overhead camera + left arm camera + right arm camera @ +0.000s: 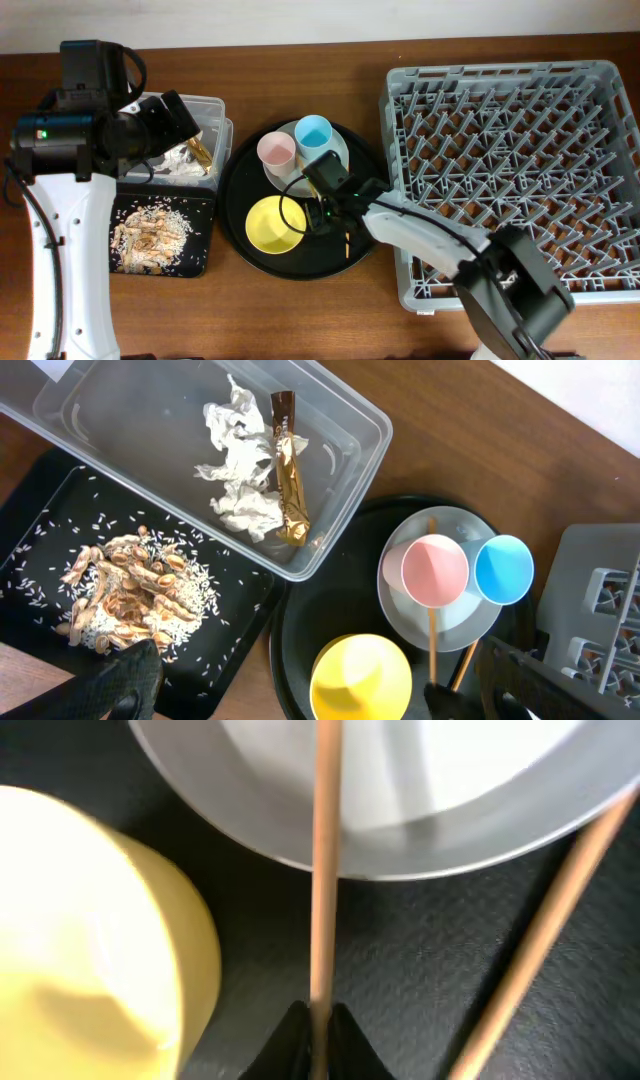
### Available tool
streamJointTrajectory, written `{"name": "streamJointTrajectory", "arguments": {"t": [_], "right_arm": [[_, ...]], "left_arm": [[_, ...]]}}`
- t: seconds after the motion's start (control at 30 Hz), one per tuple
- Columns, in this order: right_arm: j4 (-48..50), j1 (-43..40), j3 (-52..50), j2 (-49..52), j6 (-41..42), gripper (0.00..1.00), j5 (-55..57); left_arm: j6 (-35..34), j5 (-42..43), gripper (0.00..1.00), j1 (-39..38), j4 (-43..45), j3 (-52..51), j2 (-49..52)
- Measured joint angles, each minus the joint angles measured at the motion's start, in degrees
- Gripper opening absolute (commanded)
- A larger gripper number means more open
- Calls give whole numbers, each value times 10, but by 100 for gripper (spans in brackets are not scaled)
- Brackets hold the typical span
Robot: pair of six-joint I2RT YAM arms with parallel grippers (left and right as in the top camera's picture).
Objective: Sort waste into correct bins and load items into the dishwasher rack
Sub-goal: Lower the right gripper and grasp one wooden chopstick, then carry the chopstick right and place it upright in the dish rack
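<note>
My right gripper (320, 1020) is shut on one wooden chopstick (322, 870) that leans on the grey-green plate (420, 800). The second chopstick (540, 940) lies beside it. The yellow bowl (274, 224), pink cup (276, 150) and blue cup (313, 132) stand nearby. My left gripper (185, 122) is open and empty above the clear box (350, 420), which holds crumpled paper (235, 460) and the gold-brown wrapper (290, 480). Food scraps (125, 595) lie in the shallow black tray (240, 630). The grey rack (500, 72) is at the right.
The cups, plate, bowl and chopsticks all sit on a large round black tray (240, 245) between the bins and the rack. The table is brown wood (300, 60). The right arm reaches leftward from the front edge.
</note>
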Motion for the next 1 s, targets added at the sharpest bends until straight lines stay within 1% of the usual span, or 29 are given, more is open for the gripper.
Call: {"name": "streamJointTrajectory", "arguments": {"t": [0.17,0.37,0.57,0.67,0.8,0.87,1.0], "right_arm": [[-56,0,0,-44,0,4,0],[-134,0,1,-86,26,4,0],[-244,0,1,-168,30,4,-14],[-264,0,1,-210,30,4,-18],[-280,0,1,-300,30,4,-15],[-303,0,1,-334,30,4,11],[-338,-17,2,-339,30,4,55]], "left_arm": [[0,0,99,0,0,0,0],[0,0,99,0,0,0,0],[0,0,99,0,0,0,0],[0,0,99,0,0,0,0],[0,0,99,0,0,0,0],[0,0,99,0,0,0,0],[0,0,99,0,0,0,0]]}}
